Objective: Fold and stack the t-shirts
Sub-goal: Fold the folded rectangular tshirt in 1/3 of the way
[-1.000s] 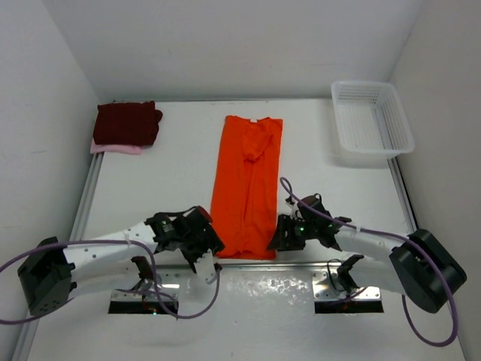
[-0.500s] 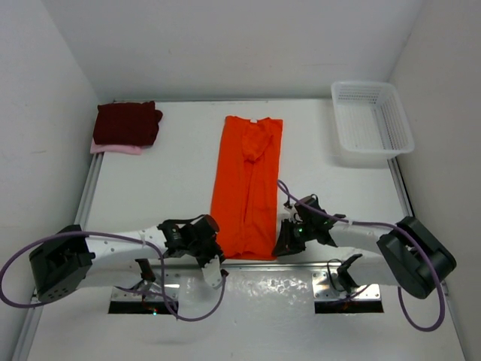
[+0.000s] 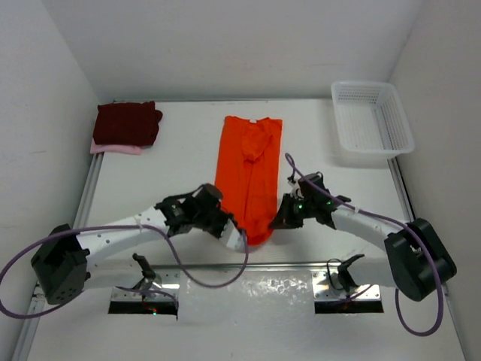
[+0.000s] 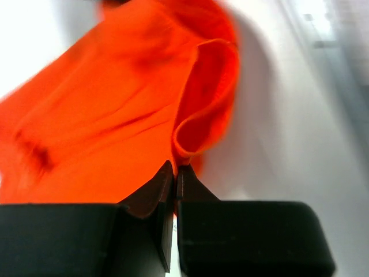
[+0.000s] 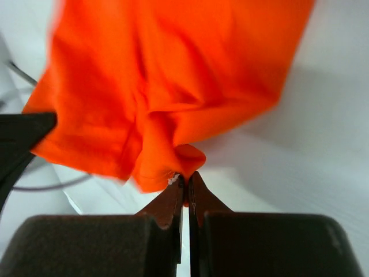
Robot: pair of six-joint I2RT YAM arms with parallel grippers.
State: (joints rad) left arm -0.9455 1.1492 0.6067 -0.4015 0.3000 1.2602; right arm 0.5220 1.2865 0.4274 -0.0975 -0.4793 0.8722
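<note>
The orange t-shirt (image 3: 249,169) lies folded lengthwise in a long strip down the middle of the table, its near end lifted and bunched. My left gripper (image 3: 225,223) is shut on the near left corner of that hem (image 4: 190,135). On the other side, my right gripper (image 3: 279,220) is shut on the near right corner (image 5: 173,156). The maroon t-shirt (image 3: 126,122) sits folded on top of the pink t-shirt (image 3: 114,148) at the far left corner.
A white lattice basket (image 3: 371,120) stands at the far right. The table's metal near edge (image 3: 248,265) runs just on the near side of both grippers, with purple cables looping round the arms. White walls close in the table on three sides.
Both grippers closed on the orange shirt's near corners and drew them up and away from the near edge, so the hem that lay flat is now raised and bunched.
</note>
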